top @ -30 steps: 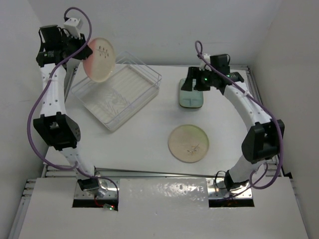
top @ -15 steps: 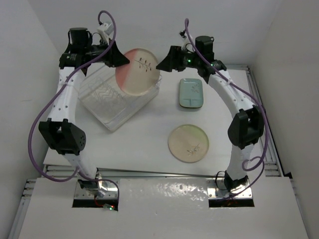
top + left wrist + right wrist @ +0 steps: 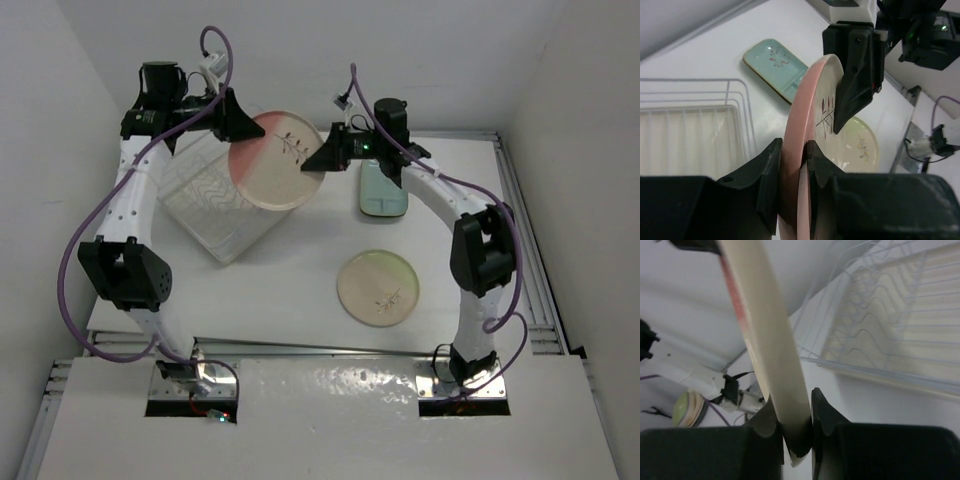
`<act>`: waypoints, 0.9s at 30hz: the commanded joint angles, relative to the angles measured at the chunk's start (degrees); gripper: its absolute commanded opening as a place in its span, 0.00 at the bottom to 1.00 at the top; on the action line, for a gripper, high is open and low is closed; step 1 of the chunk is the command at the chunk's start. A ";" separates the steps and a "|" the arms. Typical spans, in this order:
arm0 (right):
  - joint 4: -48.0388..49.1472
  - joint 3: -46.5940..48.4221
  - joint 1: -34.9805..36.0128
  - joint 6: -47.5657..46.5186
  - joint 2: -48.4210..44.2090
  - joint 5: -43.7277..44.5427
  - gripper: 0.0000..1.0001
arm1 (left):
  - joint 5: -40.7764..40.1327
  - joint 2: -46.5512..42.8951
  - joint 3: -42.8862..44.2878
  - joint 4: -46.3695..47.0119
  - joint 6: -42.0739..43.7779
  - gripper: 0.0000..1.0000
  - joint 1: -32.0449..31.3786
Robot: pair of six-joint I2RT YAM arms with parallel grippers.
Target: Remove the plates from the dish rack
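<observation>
The round pink-and-cream plate (image 3: 275,160) hangs tilted in the air over the right end of the clear dish rack (image 3: 205,205). My left gripper (image 3: 248,130) is shut on its upper left rim, and my right gripper (image 3: 312,162) is shut on the opposite rim. In the left wrist view the plate (image 3: 812,100) stands edge-on between my left gripper (image 3: 794,150) and the right gripper's fingers (image 3: 855,85). The right wrist view shows the cream rim (image 3: 765,325) pinched in my right gripper (image 3: 792,405). No plates show in the rack (image 3: 890,325).
A pale blue-green rounded-rectangular plate (image 3: 383,190) lies on the table right of the rack, partly under the right arm. A yellow-green-and-cream plate (image 3: 378,288) lies nearer the front. Both show in the left wrist view, blue-green plate (image 3: 777,67) and yellow-green plate (image 3: 862,145).
The left arm swung the pink plate rightward from above the rack's far left. The right arm left the blue-green plate, reached the pink plate's rim and shut on it.
</observation>
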 commanded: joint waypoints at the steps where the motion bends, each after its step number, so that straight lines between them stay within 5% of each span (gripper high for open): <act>1: 8.55 -5.58 1.20 4.71 -5.47 1.83 0.02 | -1.85 -4.25 0.23 5.60 -3.56 0.00 -1.60; 3: 8.03 -8.41 0.94 3.48 -7.51 1.92 0.00 | -6.34 -4.33 -0.21 4.73 -4.00 0.00 -1.60; 7: 7.41 -15.08 -0.11 4.70 -13.74 1.74 0.00 | -16.72 -4.25 -1.87 2.27 -3.13 0.30 -1.60; 13: 12.23 -21.24 -1.87 14.09 -19.37 0.60 0.00 | -23.49 -3.28 -4.34 1.56 -3.82 0.56 -1.60; 23: 14.28 -34.78 -13.63 26.69 -29.48 -4.76 0.00 | -29.74 -1.26 2.25 0.24 -2.86 0.64 -1.60; 25: 0.92 -36.89 -17.77 20.74 -32.46 -5.46 0.00 | -30.53 -1.08 3.13 -0.55 -1.98 0.64 -1.60; 27: -13.09 -37.16 -21.19 5.28 -34.05 -3.72 0.00 | -32.11 -0.91 4.00 -1.60 -1.63 0.64 -1.60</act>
